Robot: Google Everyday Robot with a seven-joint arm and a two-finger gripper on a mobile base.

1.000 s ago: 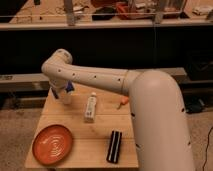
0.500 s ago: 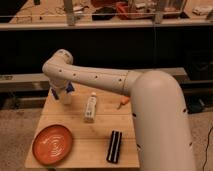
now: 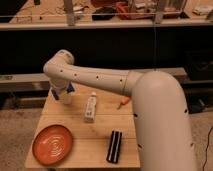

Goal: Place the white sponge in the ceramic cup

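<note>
We are looking at the robot's big white arm, which is filling the right side of the frame and reaching up and across to an elbow at the upper left. Set against the pictures from a moment earlier, it is holding nearly the same pose, shifted slightly to the right. Below it the wooden tabletop is taking up the lower left of the frame. Everything on it is lying where it lay before.

A round orange plate is sitting at the lower left of the tabletop. A black oblong block is lying near the front edge, right of the plate. A white capped bottle is lying on its side near the middle.

The end effector is hanging at the upper left corner of the tabletop, just under the elbow, with blue parts showing on it. We cannot tell whether it is apart or together.

The ceramic cup is standing upright right beneath it, so close that we cannot tell whether they are touching. We are not making out the white sponge as a separate thing.

A small orange item is lying by the arm, right of the bottle.
</note>
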